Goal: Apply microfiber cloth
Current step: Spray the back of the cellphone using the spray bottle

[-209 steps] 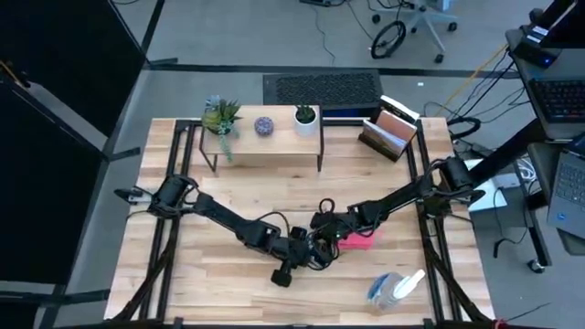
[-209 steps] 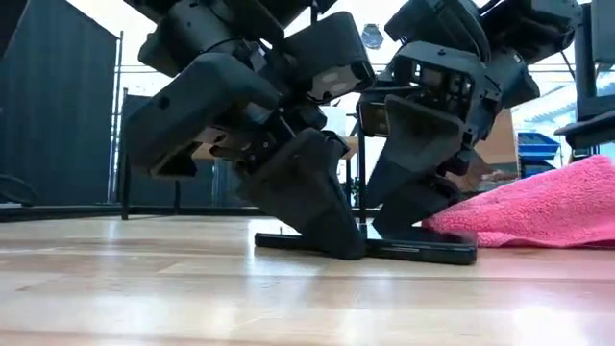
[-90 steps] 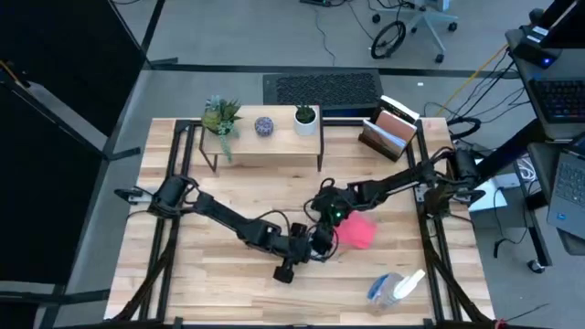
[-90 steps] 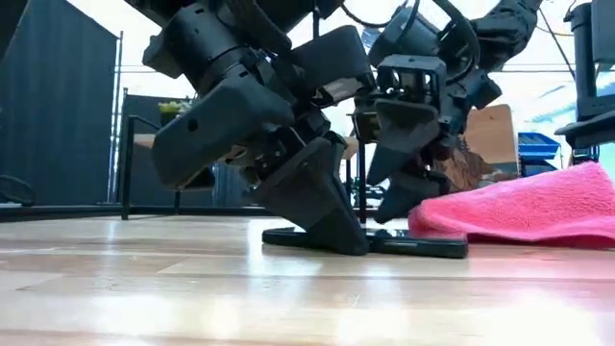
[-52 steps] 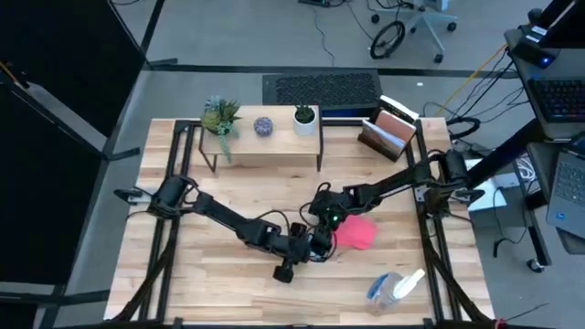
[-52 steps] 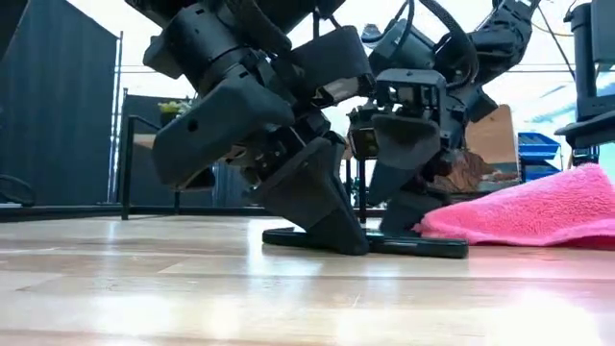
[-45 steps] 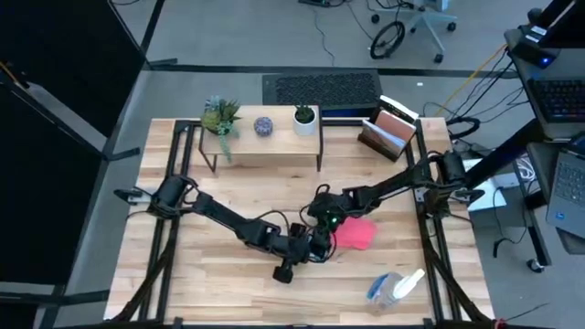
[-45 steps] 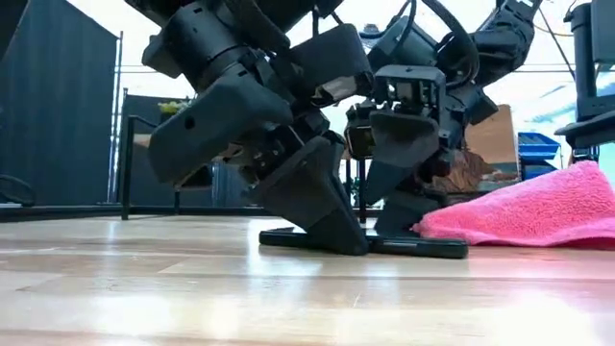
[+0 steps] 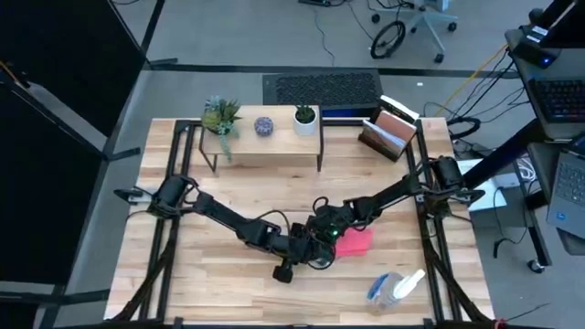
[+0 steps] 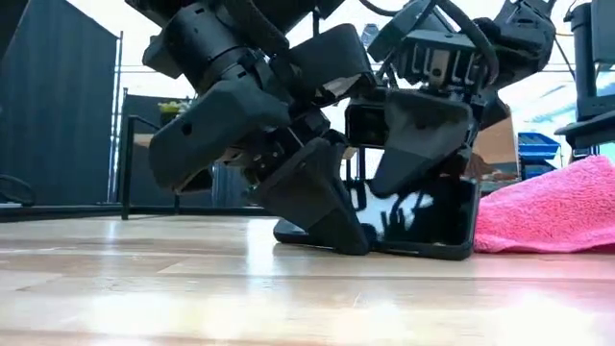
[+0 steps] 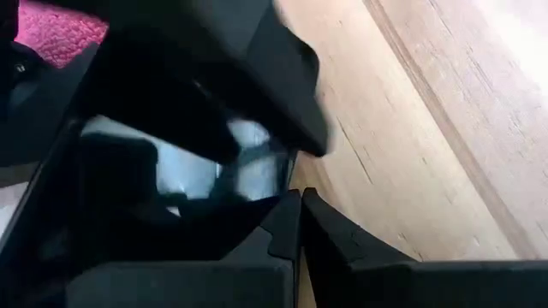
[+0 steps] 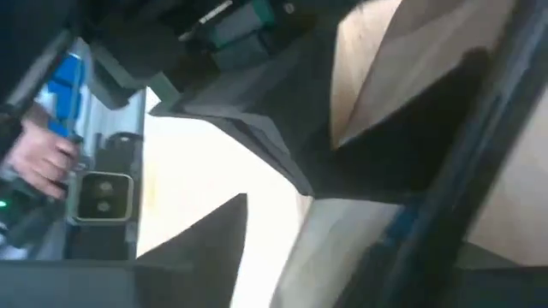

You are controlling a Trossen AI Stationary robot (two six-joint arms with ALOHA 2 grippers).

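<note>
Tilting phone (image 10: 428, 221) in low view, pink cloth (image 10: 548, 216) beside

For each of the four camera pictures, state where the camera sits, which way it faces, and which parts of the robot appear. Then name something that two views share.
High view: above the table, facing down at a slant; both arms, left gripper and right gripper meeting beside the microfiber cloth.
Low view: at table-top height, facing level across; both grippers on the tilted smartphone.
Left wrist view: on the left wrist, facing the phone's screen; its own fingers.
Right wrist view: on the right wrist; dark fingers, little else readable.
Shared: the pink cloth shows in the high, low and left wrist views.
</note>
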